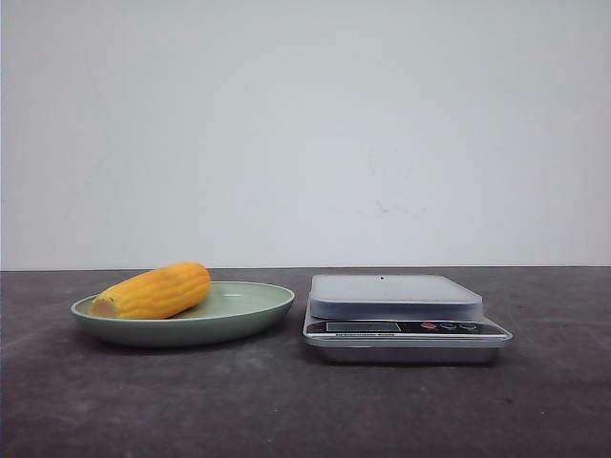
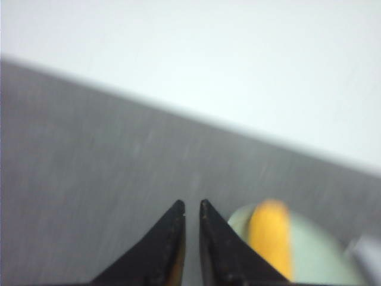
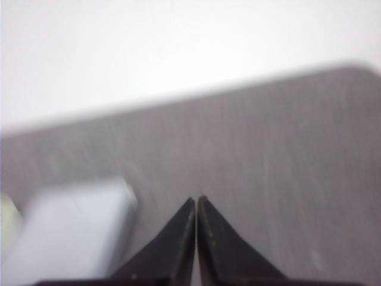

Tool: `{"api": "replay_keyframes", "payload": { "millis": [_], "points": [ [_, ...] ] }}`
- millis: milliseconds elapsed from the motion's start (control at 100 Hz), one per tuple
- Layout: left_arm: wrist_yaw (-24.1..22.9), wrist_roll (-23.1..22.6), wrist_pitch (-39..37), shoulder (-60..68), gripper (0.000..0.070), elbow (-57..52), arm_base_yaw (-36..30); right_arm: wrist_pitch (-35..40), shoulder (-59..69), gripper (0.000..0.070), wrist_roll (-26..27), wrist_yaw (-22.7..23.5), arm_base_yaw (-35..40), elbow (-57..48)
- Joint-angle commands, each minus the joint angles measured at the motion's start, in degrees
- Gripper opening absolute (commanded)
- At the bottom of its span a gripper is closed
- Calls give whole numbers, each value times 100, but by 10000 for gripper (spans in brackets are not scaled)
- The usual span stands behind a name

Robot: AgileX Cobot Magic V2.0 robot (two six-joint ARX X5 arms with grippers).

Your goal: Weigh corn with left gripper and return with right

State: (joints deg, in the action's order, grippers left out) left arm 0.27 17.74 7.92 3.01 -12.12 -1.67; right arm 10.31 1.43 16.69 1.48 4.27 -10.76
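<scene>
A blurred view over a dark grey table [image 2: 89, 167] that meets a plain white wall [image 2: 238, 65] along a slanted line. Two black pointed fingers of the left gripper [image 2: 191, 205] rise from the near edge, their tips nearly touching with only a thin gap between them. Just beside them, a yellow-orange corn [image 2: 271, 238] lies on a pale green plate [image 2: 315, 250]. A pale, blurry object [image 2: 370, 253] shows at the frame's edge past the plate.

I am holding my left gripper [image 2: 191, 205] aloft with its black fingertips nearly meeting, a thin gap showing between them, while my right gripper [image 3: 196, 201] is hovering with its fingertips pressed together, gripping nothing.
</scene>
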Motion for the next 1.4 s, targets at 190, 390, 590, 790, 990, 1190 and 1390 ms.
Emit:
{"api": "replay_keyframes", "payload": {
  "millis": [190, 390, 590, 790, 990, 1190, 1390],
  "points": [
    [44, 39, 1082, 1685, 6, -2673, -20, 680, 1303, 0, -2, 77, 7, -1985],
    [879, -203, 1506, 2507, 456, -3622, -24, 1410, 2061, 434, -363, 350, 13, -3036],
    [1266, -208, 1716, 3102, 477, -4113, -177, 1480, 2542, 472, -435, 605, 85, -3598],
    [1342, -352, 1633, 4046, 476, -4553, -638, 1700, 2942, 472, -509, 688, 142, -4009],
    [1185, -717, 1609, 5488, 474, -4763, -1213, 1880, 3254, 472, -562, 822, 166, -4212],
    [979, -916, 1416, 7062, 469, -4763, -1565, 2009, 3484, 472, -581, 1054, 166, -4221],
    [975, -935, 957, 8251, 469, -4763, -1674, 2026, 3523, 472, -656, 1047, 166, -4221]
  ]
}}
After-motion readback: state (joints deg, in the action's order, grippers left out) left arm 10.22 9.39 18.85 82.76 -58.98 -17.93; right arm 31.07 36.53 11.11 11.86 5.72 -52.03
